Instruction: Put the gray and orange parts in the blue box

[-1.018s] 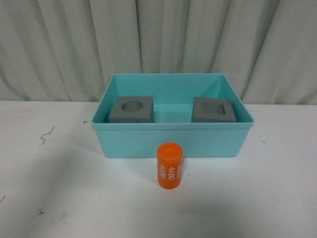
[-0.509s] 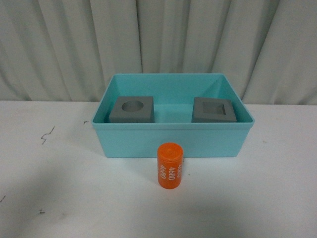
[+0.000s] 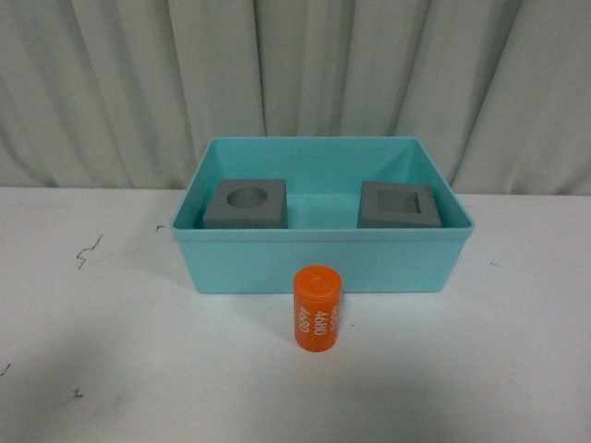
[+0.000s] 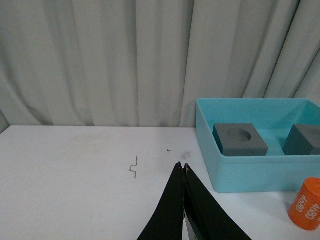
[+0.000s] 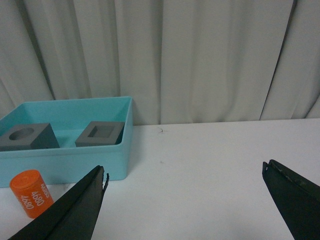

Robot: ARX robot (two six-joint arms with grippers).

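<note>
While both gray cubes already sit inside the blue box point(image 3: 319, 263), the orange cylinder point(image 3: 318, 309) stands upright on the white table point(image 3: 111, 360) just in front of the box's near wall. It is the one part left out. Front view: round-recess cube point(image 3: 246, 205) on the left side of the box, square-recess cube point(image 3: 398, 205) on the right, open floor between them. Neither arm shows in this view.

Left wrist view: left gripper point(image 4: 183, 167) has its fingers pressed together, nothing held, hovering over bare table beside a dark scratch mark point(image 4: 134, 167). The cylinder point(image 4: 306, 204) is well off to its side.

Right wrist view: right gripper point(image 5: 184, 170) is spread wide and empty. The cylinder point(image 5: 32, 193) lies beyond one finger, near the box wall point(image 5: 65, 162).

Judgement: the right arm is the ready one. Centre the open jaws over the cylinder and come down from above, so that neither finger catches the box wall. Grip the curved side at mid-height, lift above the rim, and release over the open floor between the cubes.
</note>
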